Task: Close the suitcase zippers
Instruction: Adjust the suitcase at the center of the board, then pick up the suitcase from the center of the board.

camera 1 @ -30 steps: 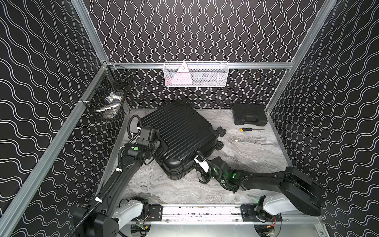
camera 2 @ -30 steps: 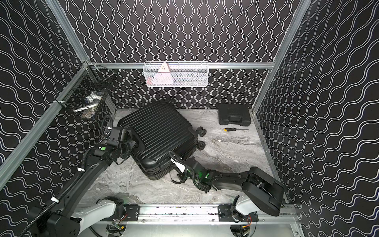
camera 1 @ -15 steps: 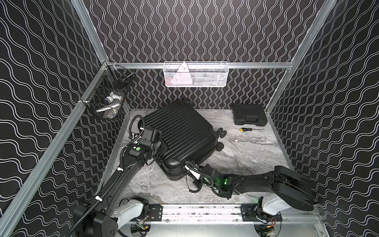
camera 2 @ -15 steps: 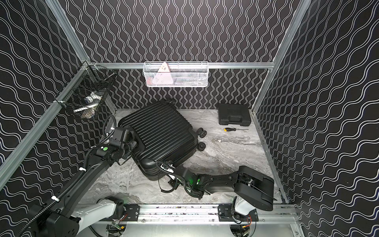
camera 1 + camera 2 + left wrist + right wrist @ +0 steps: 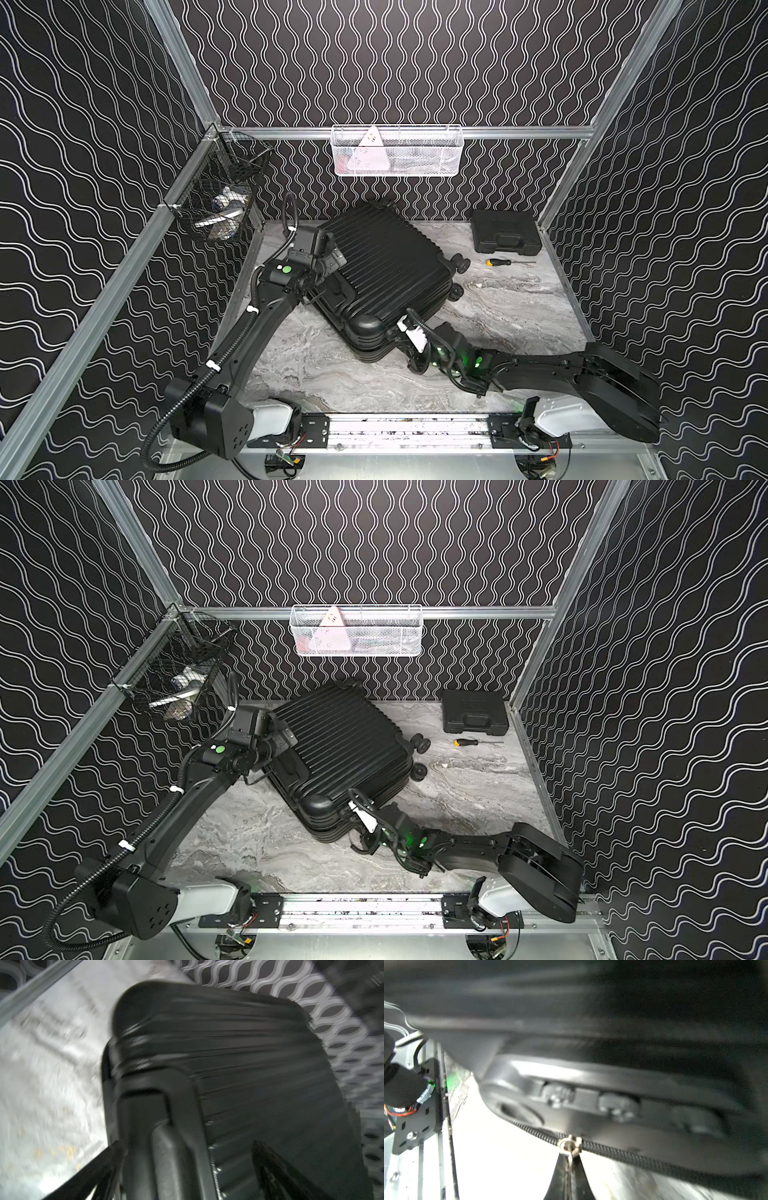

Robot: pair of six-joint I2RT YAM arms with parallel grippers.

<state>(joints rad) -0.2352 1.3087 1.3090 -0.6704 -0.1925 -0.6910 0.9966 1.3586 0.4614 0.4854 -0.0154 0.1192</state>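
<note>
Suitcase [image 5: 386, 266] | laid flat on table [image 5: 507, 320], left of centre | left gripper [image 5: 187, 1144] spread wide at its left side, nothing gripped | right gripper [image 5: 570, 1160] pinched closed on zipper pull [image 5: 569, 1146], near corner

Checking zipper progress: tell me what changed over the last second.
The left gripper opened its jaws and moved farther back along the left side of the suitcase. The right gripper swept left, then back right; the suitcase slid slightly right. Unchanged: right jaws shut, gripping the zipper pull; tool case and screwdriver.
</note>
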